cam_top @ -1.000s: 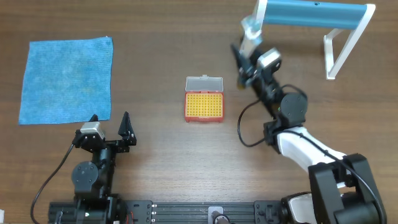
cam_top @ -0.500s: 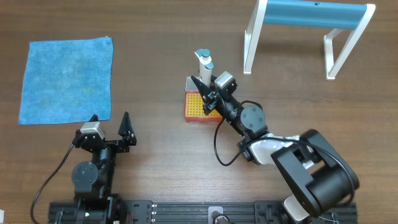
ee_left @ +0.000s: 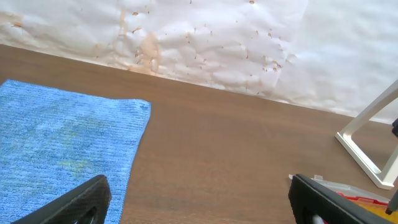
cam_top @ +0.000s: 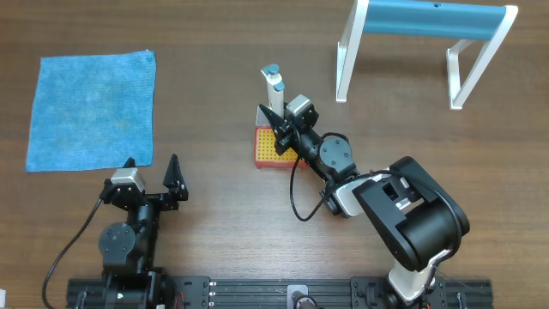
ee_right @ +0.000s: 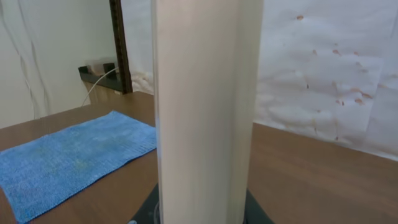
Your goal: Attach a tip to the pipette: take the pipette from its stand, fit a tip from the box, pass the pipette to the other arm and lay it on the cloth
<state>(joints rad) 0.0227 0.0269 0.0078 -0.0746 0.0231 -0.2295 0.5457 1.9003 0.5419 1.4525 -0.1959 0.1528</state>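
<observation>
1. White pipette (cam_top: pixel 274 83) stands upright in my right fingers (cam_top: pixel 276 120), which are clamped on its body, above the tip box (cam_top: pixel 268 151) near the table's middle.
2. My left fingers (cam_top: pixel 175 170) are spread and empty by the cloth's near right corner, and the cloth (cam_top: pixel 90 112) lies toward the far left corner.
3. I can't see the nozzle end, so alignment is my worry: coming down off a tip's axis could jam it between tips or shove the box sideways.
4. Pressing too lightly could leave a loose tip that drops during the handover.
</observation>
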